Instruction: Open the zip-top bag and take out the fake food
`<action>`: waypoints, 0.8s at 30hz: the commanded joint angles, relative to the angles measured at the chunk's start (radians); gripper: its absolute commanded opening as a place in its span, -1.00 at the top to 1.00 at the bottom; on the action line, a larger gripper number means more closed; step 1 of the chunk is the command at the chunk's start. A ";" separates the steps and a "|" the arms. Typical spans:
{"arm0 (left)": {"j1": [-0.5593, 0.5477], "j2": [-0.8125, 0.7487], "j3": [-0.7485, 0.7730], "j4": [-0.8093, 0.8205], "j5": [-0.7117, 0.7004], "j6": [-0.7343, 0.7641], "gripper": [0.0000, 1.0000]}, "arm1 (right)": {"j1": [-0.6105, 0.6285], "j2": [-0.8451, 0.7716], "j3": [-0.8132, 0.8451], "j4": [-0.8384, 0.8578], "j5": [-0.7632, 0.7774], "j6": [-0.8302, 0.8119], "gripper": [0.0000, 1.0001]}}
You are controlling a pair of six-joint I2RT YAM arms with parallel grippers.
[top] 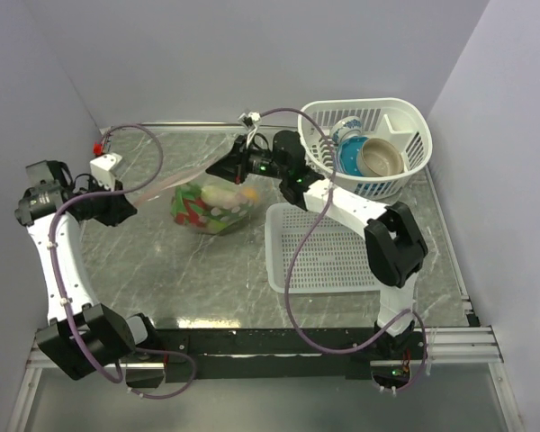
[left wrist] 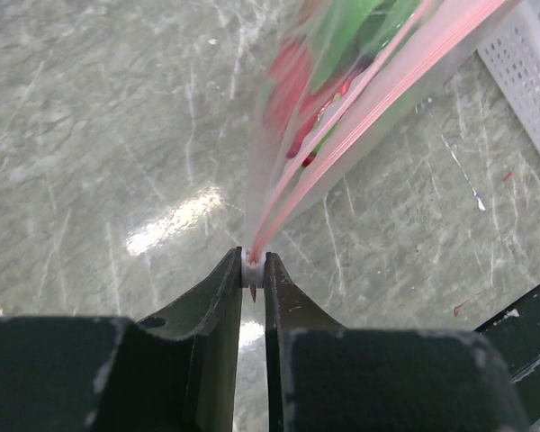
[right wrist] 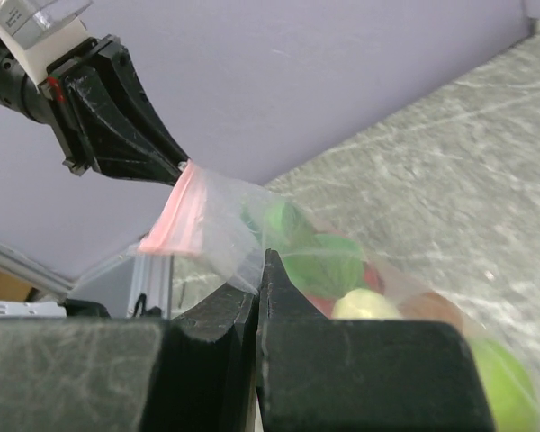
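Right end effector pinches zip-top bag — round basket near.

Your left pincer and right pincer are both clamped on the zip-top bag. It stretches between them, so the straight line from one to the other is blocked. The fake food sags in the bag, low between the two. On the arm-base side of the left pincer you have bare table. Behind the left pincer the side wall stands near. Just behind the right pincer's wrist sits the round basket with a cup and bowl inside. The rectangular basket lies beneath that forearm. Beyond the right pincer, the back wall closes the far side.
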 commanded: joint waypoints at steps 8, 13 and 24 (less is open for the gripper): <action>0.113 0.127 0.248 -0.211 0.125 0.050 0.74 | -0.038 0.131 0.250 0.221 0.020 0.135 1.00; 0.016 0.060 0.156 -0.303 0.073 0.175 0.56 | 0.025 -0.039 0.025 0.126 -0.034 0.003 1.00; -0.114 0.162 0.252 -0.301 0.091 0.129 0.01 | 0.255 -0.362 -0.565 -0.061 0.129 -0.144 0.31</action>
